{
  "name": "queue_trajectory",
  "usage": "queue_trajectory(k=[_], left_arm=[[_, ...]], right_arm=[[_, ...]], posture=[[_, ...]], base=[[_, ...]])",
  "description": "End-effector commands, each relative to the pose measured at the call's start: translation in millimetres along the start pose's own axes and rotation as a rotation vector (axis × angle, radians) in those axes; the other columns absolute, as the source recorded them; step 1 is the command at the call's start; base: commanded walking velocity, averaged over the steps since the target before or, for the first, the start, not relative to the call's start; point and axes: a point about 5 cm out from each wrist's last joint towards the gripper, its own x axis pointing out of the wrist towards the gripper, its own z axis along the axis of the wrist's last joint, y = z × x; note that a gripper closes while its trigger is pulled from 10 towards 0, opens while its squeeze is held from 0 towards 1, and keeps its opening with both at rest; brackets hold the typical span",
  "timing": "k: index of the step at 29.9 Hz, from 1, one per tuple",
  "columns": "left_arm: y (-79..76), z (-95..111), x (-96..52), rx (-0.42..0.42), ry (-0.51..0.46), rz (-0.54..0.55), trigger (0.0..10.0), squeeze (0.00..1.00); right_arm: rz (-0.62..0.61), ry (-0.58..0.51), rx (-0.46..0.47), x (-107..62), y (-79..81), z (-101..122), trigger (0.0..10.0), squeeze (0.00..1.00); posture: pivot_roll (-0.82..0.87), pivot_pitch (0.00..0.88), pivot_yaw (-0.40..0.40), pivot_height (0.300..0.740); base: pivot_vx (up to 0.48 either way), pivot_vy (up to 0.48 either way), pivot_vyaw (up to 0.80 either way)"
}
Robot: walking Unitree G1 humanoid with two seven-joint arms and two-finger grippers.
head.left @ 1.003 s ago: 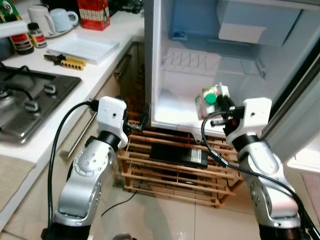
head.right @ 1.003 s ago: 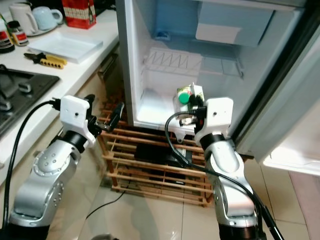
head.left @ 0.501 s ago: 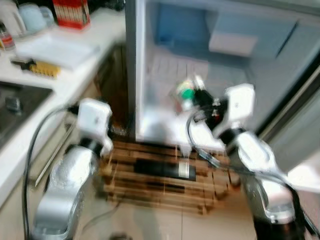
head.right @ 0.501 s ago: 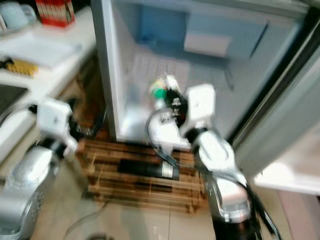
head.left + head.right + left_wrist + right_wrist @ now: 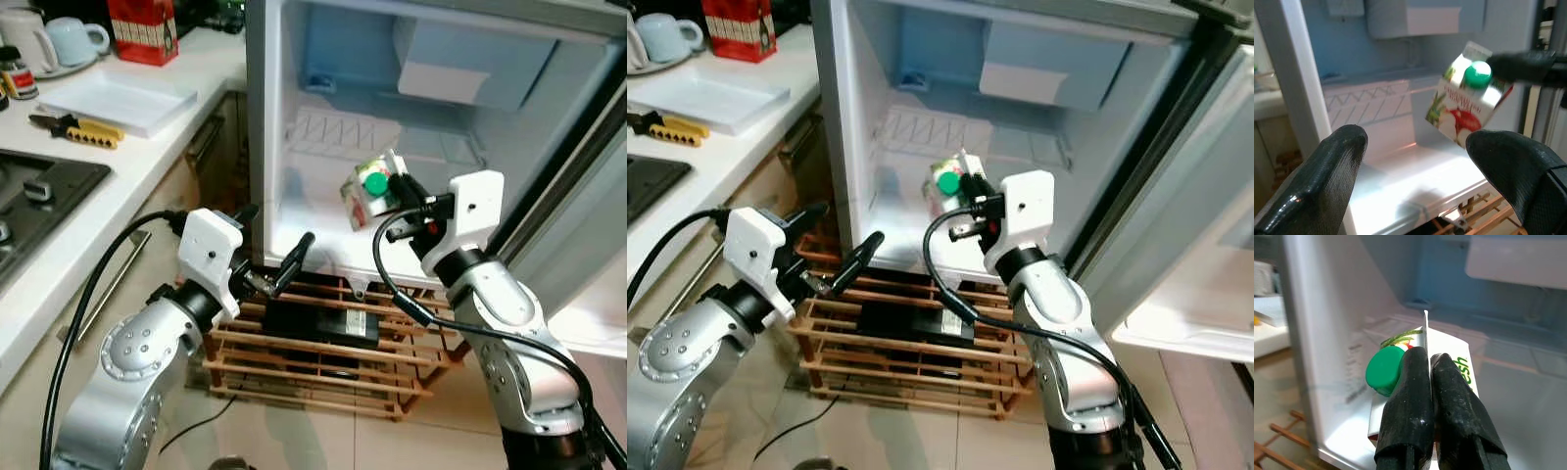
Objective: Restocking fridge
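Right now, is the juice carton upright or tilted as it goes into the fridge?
Tilted. The carton leans with its green cap facing sideways, pinched by its top ridge in the right gripper, above the fridge floor.

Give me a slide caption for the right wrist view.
Right hand pinching a green-capped carton by its top ridge inside the open fridge.

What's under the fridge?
The fridge stands on a wooden slatted rack. A flat black thing lies in the rack. What's further back under the fridge is hidden.
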Motion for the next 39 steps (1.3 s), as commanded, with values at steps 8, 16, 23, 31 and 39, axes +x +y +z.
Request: queue_trajectory(k=[8,16,23,31,39], left_arm=[[-6.8,3,9.2,-0.006,0.0,-0.061,10.0,0.0],[-6.7,2,10.1,-0.013,0.005,-0.048,10.0,0.0],[-3.7,2,13.4,-0.013,0.007,-0.004,10.0,0.0],[-5.8,2,14.2,-0.013,0.007,-0.011,10.0,0.0],[-5.6,2,13.7,-0.015,0.006,-0.011,10.0,0.0]], right_arm=[[-0.032,-0.016,-0.016,11.8,-4.0,3,10.0,0.0],[-0.019,-0.017,-0.009,12.8,0.5,0,10.0,0.0],[-0.014,-0.023,-0.013,12.2,1.3,1,10.0,0.0],[0.008,-0.047,-0.022,12.2,3.7,5,10.0,0.0],[0.024,-0.053,-0.024,12.7,6.2,7,10.0,0.0]], posture=[[0.07,0.038,-0.092,0.74],[0.07,0.045,-0.09,0.74],[0.07,0.049,-0.086,0.74],[0.07,0.046,-0.09,0.74],[0.07,0.048,-0.093,0.74]], base=[[0.0,0.0,0.0],[0.0,0.0,0.0],[0.0,0.0,0.0],[0.0,0.0,0.0],[0.0,0.0,0.0]])
